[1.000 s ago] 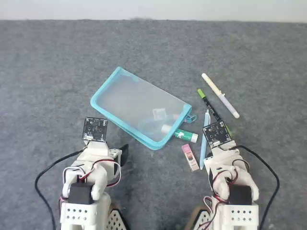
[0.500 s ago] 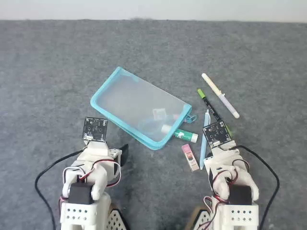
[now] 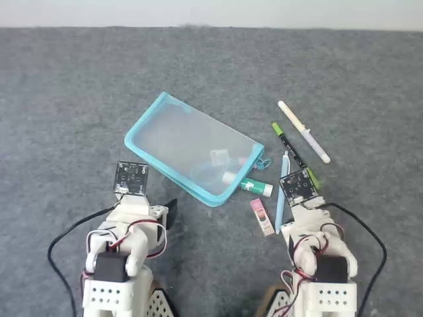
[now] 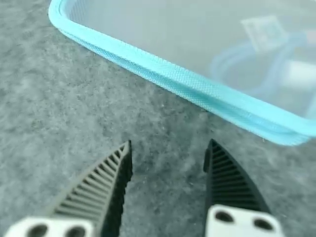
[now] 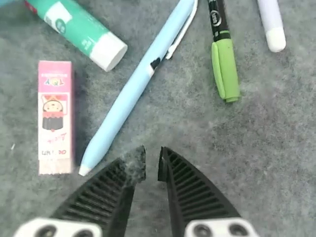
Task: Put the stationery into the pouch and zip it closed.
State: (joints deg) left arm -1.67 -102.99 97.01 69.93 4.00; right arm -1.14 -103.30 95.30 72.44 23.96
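Lab-style robot bench: grey felt tabletop (image 3: 66, 99), pale wall (image 3: 211, 13) behind.

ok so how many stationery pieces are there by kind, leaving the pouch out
Pens and markers: 3 (light blue plastic pen, black marker with green cap, slim white and lilac pen)
Glue sticks: 1 (green glue stick with white cap)
Erasers: 1 (pink boxed eraser)
Total: 5, beside the turquoise see-through zip pouch
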